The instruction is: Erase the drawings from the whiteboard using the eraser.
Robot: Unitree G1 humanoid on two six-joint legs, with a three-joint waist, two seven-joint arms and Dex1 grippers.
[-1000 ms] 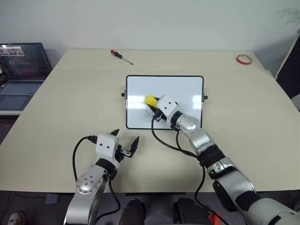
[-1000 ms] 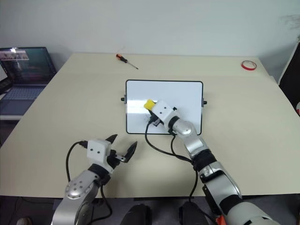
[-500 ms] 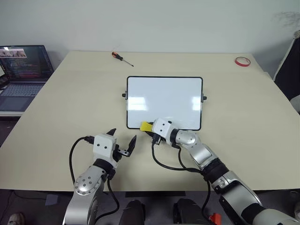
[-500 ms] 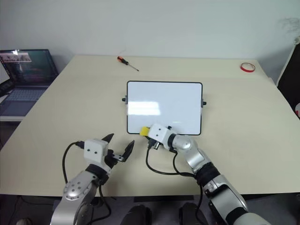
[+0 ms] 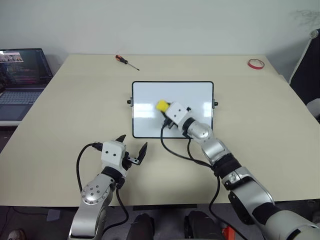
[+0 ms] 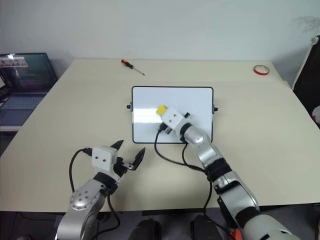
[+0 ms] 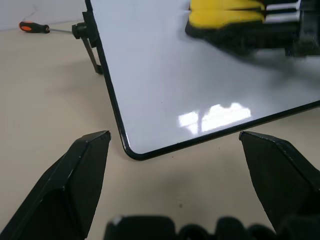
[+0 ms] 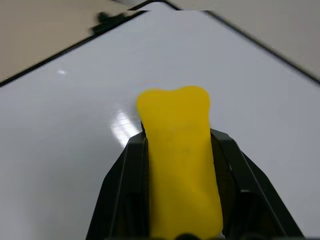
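The whiteboard (image 5: 192,92) stands tilted at the table's middle, its white face showing no drawings. My right gripper (image 5: 166,109) is shut on the eraser (image 5: 162,105), a yellow block with a black base, held over the board's left half. In the right wrist view the eraser (image 8: 180,165) sits clamped between both black fingers above the white surface. My left gripper (image 5: 132,148) stands open with nothing between its fingers, just short of the board's near left corner (image 7: 131,152). The left wrist view also shows the eraser (image 7: 227,12) over the board.
A screwdriver (image 5: 126,61) with a red and black handle lies at the far left of the table. A red tape ring (image 5: 255,63) sits at the far right corner. An open laptop (image 5: 22,77) stands beside the table on the left.
My right gripper swept the eraser from the board's middle down to its near edge, then back up onto the left half. A faint mark seen under it earlier is gone. The left gripper stayed put.
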